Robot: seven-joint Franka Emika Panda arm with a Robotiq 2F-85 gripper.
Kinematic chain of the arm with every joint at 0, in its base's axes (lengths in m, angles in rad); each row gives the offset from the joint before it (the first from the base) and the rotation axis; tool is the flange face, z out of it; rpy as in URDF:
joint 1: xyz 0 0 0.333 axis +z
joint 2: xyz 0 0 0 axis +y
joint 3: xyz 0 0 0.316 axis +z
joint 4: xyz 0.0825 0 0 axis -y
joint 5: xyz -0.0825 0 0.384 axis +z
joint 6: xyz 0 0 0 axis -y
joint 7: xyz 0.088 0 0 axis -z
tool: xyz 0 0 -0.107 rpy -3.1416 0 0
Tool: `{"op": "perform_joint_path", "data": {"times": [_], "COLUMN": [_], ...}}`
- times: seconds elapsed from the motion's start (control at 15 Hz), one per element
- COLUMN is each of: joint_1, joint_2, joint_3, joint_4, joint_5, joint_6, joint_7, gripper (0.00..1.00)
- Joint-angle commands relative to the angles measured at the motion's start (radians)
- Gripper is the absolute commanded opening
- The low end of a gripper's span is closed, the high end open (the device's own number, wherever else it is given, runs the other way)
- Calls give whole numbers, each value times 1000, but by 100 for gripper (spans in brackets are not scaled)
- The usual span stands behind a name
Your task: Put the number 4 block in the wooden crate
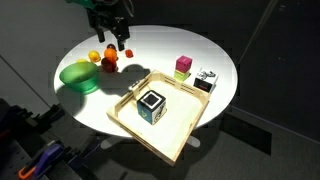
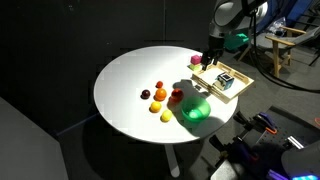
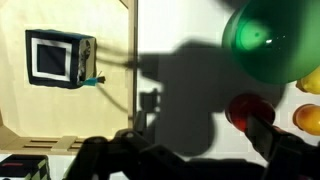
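The number 4 block, a blue-sided cube with a white framed face, sits inside the wooden crate on the round white table. It also shows in an exterior view in the crate. In the wrist view the block lies at the upper left on the crate's pale floor. My gripper is open and empty, raised above the table and apart from the block. It also shows in an exterior view and in the wrist view.
A green bowl and several small fruits lie beside the crate. The wrist view shows the bowl and a red fruit. A pink-and-green block and a black-and-white block stand behind the crate.
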Motion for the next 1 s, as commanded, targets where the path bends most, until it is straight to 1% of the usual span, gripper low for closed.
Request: {"op": "perform_joint_path", "data": {"times": [0.0,0.27,0.47,0.6,0.67,0.93], "joint_1": [28,48,53,56,52,53], "joint_2": [-73,-131,-181,-206,-150,-151], "joint_3": [11,21,29,33,28,29], "joint_4": [-48,-86,-126,-142,-102,-107], "joint_5": [-32,-46,-60,-67,-43,-43], "joint_6": [-37,-72,-49,-54,-54,-53], "joint_7": [50,69,70,69,42,42], "gripper": [100,100,100,100,100,100]}}
